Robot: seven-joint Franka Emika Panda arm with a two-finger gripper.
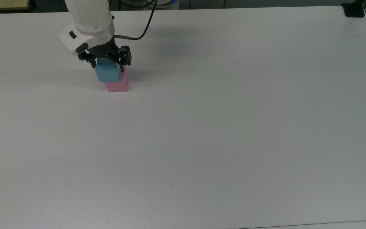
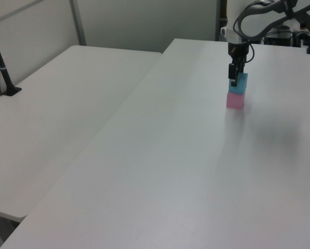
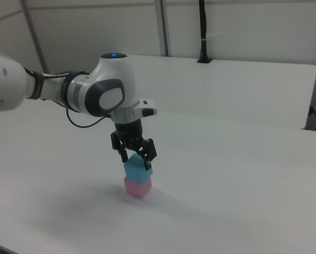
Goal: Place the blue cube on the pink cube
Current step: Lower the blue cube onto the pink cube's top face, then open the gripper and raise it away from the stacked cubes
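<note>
The blue cube (image 1: 107, 72) rests on the pink cube (image 1: 118, 86), its underside touching the pink top and turned a little out of line with it. My gripper (image 1: 107, 66) comes straight down from above and is opening around the blue cube, one black finger on each side. The right view shows the blue cube (image 3: 138, 171) stacked on the pink cube (image 3: 137, 188) under the gripper (image 3: 136, 160). In the left view the gripper (image 2: 234, 81) has let go of the blue cube (image 2: 240, 85) on the pink cube (image 2: 235, 101). The pink cube rests on the white table (image 1: 202, 127).
The white arm and its cable (image 1: 141, 30) rise at the top view's upper left. A black clamp (image 1: 354, 11) sits at the table's far right corner. A second white table (image 2: 56, 109) with a black post (image 2: 2, 67) stands beside it in the left view.
</note>
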